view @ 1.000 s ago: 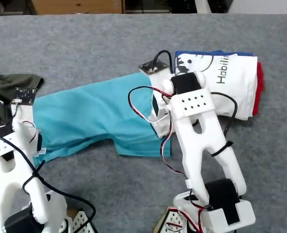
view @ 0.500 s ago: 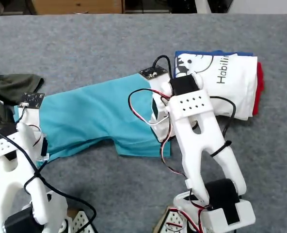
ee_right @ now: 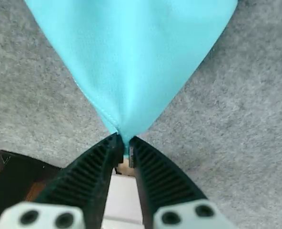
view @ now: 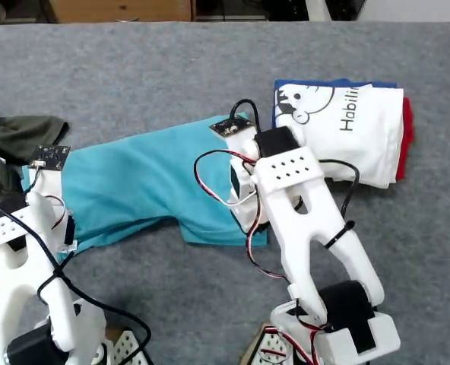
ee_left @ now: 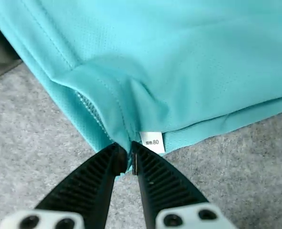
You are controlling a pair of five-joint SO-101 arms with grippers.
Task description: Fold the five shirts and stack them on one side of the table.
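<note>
Pinched the teal shirt (view: 141, 182), spread mid-frame, in both left hand (ee_left: 129, 155) and right hand (ee_right: 124, 143). Stacked upper right already: perhaps three folded shirts (view: 362, 137). Left unfolded: it and a dark green shirt (view: 16, 133) at left edge.

**Grey felt table, three lots of cloth**

The grey felt-covered table (view: 134, 68) carries a teal shirt (view: 141, 182) spread out from its 9 o'clock side to the centre. At 2 o'clock sits a stack of folded shirts (view: 377, 163). It has a white printed shirt (view: 362, 133) on top, and the edges of a blue shirt (view: 316, 82) and a red shirt (view: 408, 129) show beneath. A crumpled dark olive shirt (view: 12, 137) lies at the 9 o'clock edge, just beside the teal one.
</note>
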